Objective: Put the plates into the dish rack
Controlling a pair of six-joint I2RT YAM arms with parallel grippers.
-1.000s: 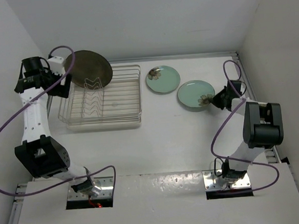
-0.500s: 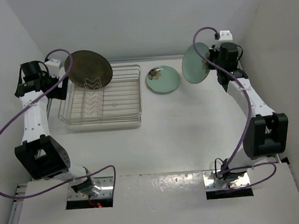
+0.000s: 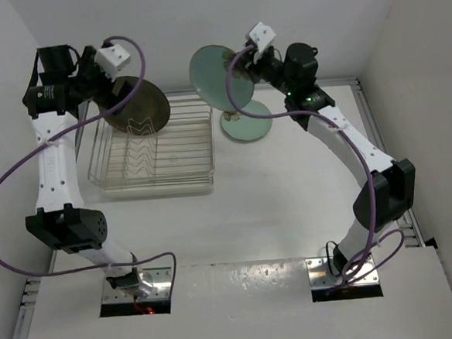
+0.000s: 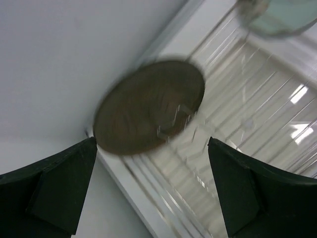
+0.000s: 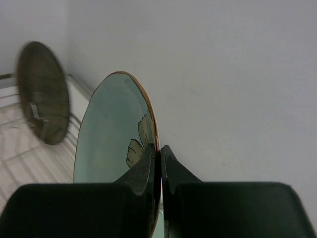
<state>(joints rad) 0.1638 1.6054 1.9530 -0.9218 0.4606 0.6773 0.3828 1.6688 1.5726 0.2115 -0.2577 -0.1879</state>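
Note:
The dark brown plate [image 3: 138,106] stands on edge in the back left of the dish rack [image 3: 180,153]; it also shows in the left wrist view [image 4: 148,106]. My left gripper [image 3: 101,88] [image 4: 151,183] is open and empty, raised just left of that plate. My right gripper [image 3: 244,72] [image 5: 159,154] is shut on the rim of a mint-green plate [image 3: 215,75] [image 5: 111,136], held on edge high over the rack's back right corner. The second mint-green plate [image 3: 248,124] lies flat on the table right of the rack, partly hidden by the held one.
White walls close in at the back and on both sides. The rack's wavy dividers [image 3: 143,148] stand in its left half, with bare wire floor [image 3: 189,141] to their right. The left arm's purple cable [image 3: 25,176] loops beside the rack.
My right arm has lifted a mint-green plate off the table and swung it left and up toward the rack. My left gripper has risen beside the brown plate.

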